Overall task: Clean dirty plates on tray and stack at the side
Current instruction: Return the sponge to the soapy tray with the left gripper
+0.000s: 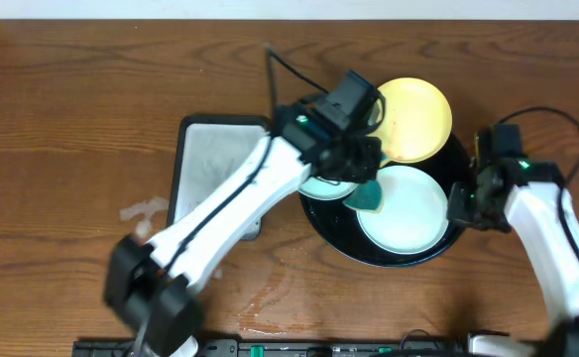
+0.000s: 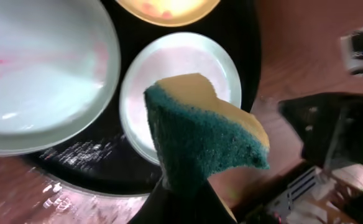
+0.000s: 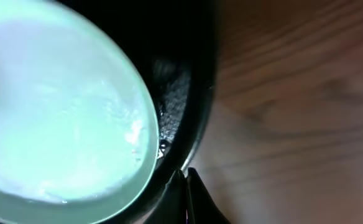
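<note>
The overhead camera looked straight down from well above the surface [image 1: 61, 119], taking in both arms, with the tray [image 1: 331, 238] toward 3 o'clock. The left wrist camera hung close over the tray [image 2: 250, 50], tilted down past the sponge [image 2: 200, 137] at its 6 o'clock. The right wrist camera sat nearest, facing down at the rim of the tray [image 3: 184, 93], with the right claw [image 3: 186, 186] at 6 o'clock. All three views shared the tray.
</note>
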